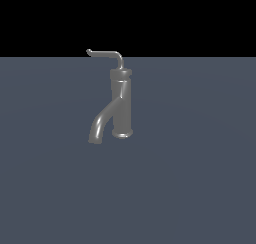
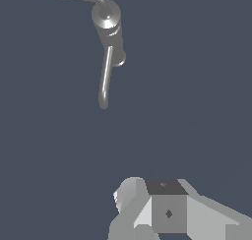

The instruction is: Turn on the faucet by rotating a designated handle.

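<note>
So the faucet [image 1: 121,103] stands alone on a flat blue-grey floor [image 1: 200,178], a bit toward the exterior view's left of center. It's upright, flared base planted on the floor, with a collar near the top of the body. The thick spout [image 1: 102,120] leaves the body partway up and curves down toward the exterior view's left, and its mouth ends just above the floor.

The handle [image 1: 105,53] sits on top: a thin rod that rises from the cap, bends, then runs out flat toward the exterior view's left, with a small upturned tip at the far end. It points off at a wide angle from the spout. Behind it is only plain black backdrop.

There's not much else around. In the exterior view the arm doesn't show, and nothing touches the faucet or crowds it on any side.

The wrist view looks down on the faucet from above. The cap, the spout and part of the handle show, though the handle's tip runs out of the picture. The gripper [image 2: 165,212] shows only as pale blocky housing at the picture's edge, well apart from the faucet with bare floor between them. The fingertips aren't visible, so whether they're spread or pressed together can't be told.
</note>
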`<state>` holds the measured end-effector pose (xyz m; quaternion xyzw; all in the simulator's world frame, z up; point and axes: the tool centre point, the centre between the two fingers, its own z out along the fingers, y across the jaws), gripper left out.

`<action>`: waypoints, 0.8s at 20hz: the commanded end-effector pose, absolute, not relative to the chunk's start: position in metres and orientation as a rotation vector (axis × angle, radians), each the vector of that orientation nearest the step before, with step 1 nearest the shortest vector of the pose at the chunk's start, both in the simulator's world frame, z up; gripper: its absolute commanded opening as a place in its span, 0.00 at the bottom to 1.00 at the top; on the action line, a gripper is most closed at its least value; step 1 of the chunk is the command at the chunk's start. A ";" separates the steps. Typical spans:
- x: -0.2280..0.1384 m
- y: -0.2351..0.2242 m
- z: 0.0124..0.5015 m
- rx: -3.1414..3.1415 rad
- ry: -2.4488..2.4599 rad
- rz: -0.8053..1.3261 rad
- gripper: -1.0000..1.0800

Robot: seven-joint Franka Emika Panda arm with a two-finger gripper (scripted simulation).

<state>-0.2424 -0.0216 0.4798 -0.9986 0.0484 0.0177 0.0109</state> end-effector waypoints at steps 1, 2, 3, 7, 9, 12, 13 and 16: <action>-0.237 -0.021 0.480 -3.108 0.191 0.056 0.00; -0.234 -0.020 0.480 -3.105 0.211 0.057 0.00; -0.230 -0.020 0.480 -3.100 0.233 0.057 0.00; -0.215 -0.017 0.479 -3.079 0.337 0.061 0.00; -0.206 -0.016 0.478 -3.065 0.399 0.063 0.00; -0.191 -0.013 0.476 -3.040 0.503 0.069 0.00; -0.185 -0.012 0.476 -3.031 0.538 0.071 0.00; -0.170 -0.009 0.473 -3.002 0.644 0.078 0.00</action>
